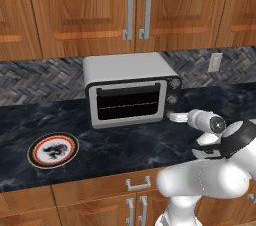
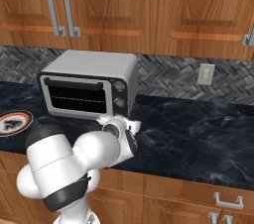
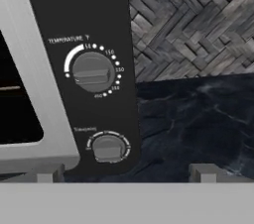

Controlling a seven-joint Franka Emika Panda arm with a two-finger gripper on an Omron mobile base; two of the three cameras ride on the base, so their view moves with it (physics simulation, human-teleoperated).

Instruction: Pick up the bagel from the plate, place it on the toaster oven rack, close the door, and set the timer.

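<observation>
The silver-grey toaster oven (image 1: 125, 67) stands at the back of the dark counter with its door (image 1: 131, 103) shut. Through the glass, the toaster oven rack (image 1: 130, 105) shows as a thin line. My gripper (image 1: 176, 116) is open just off the oven's lower right corner, pointing at the control panel. In the hand view the fingertips (image 3: 49, 172) stand wide apart, with the lower knob (image 3: 108, 147) between them and the temperature knob (image 3: 93, 72) above it. The plate (image 1: 53, 150) lies bare at the front left. The bagel is hidden.
Dark marble counter (image 2: 198, 129) stretches to the right of the oven. A wall outlet (image 2: 206, 74) sits on the herringbone backsplash. Wooden cabinets (image 1: 135, 5) hang above, and drawers with metal handles (image 1: 138, 185) run below the counter edge.
</observation>
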